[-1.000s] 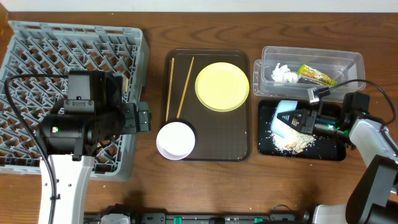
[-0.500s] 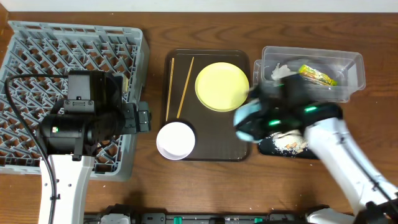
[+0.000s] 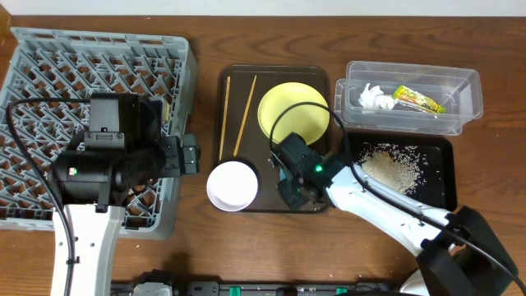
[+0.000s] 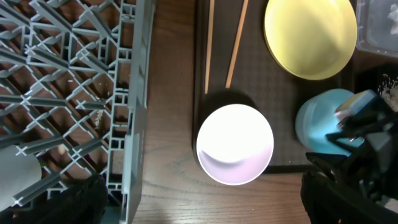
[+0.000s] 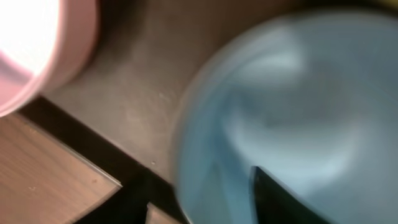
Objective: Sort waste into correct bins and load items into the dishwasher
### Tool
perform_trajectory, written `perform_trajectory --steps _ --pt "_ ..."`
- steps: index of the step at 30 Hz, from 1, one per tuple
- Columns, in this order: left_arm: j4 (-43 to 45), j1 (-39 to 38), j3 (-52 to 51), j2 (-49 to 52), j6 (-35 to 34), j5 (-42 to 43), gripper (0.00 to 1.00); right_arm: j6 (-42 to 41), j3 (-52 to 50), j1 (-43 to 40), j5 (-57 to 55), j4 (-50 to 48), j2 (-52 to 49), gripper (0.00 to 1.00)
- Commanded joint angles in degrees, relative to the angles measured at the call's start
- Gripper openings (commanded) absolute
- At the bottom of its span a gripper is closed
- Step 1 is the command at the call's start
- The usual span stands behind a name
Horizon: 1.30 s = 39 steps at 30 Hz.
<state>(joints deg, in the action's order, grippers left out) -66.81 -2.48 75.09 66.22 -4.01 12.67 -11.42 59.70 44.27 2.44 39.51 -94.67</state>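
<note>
The light blue bowl (image 4: pixel 320 118) stands on the brown tray (image 3: pixel 316 78), right of the white-pinkish bowl (image 3: pixel 232 185). In the overhead view my right arm hides it. My right gripper (image 5: pixel 205 208) straddles its rim (image 5: pixel 186 155) with the jaws apart, one finger (image 5: pixel 283 199) inside the bowl. The yellow plate (image 3: pixel 293 113) and two chopsticks (image 3: pixel 245 115) lie further back on the tray. My left gripper (image 4: pixel 199 214) hangs open and empty at the grey dish rack's (image 3: pixel 49 57) right edge. Rice scraps (image 3: pixel 393 167) lie in the black tray (image 3: pixel 440 193). Tissue (image 3: pixel 374 97) and wrapper (image 3: pixel 417 99) sit in the clear tub (image 3: pixel 468 82).
A pale rounded object (image 4: pixel 17 180) rests in the rack below my left wrist. Bare wooden table (image 3: pixel 205 247) runs between rack and brown tray and along the front edge.
My right arm swung left from the black tray to the brown tray, carrying the blue bowl. Rice now lies spread in the black tray. The right jaws have parted. The left arm stayed still.
</note>
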Motion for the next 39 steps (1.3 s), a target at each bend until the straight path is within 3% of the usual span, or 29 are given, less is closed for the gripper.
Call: perform_trajectory --steps 1,5,14,20,39 --pt "0.04 -0.17 0.52 0.00 0.81 -0.70 0.99 2.10 7.23 -0.02 -0.72 2.40 1.16 0.59" --pt "0.04 -0.17 0.52 0.00 0.81 -0.70 1.00 1.95 15.98 -3.08 -0.66 8.74 1.36 0.59" --pt "0.04 -0.17 0.52 0.00 0.81 -0.70 0.99 -2.34 26.84 -14.84 5.29 11.39 1.36 0.56" --pt "0.04 -0.17 0.52 0.00 0.81 -0.72 1.00 -2.23 28.37 -19.23 7.85 15.76 1.42 0.55" --pt "0.02 -0.17 0.52 0.00 0.79 -0.70 0.99 -1.14 28.37 -18.91 7.96 16.63 1.42 0.57"
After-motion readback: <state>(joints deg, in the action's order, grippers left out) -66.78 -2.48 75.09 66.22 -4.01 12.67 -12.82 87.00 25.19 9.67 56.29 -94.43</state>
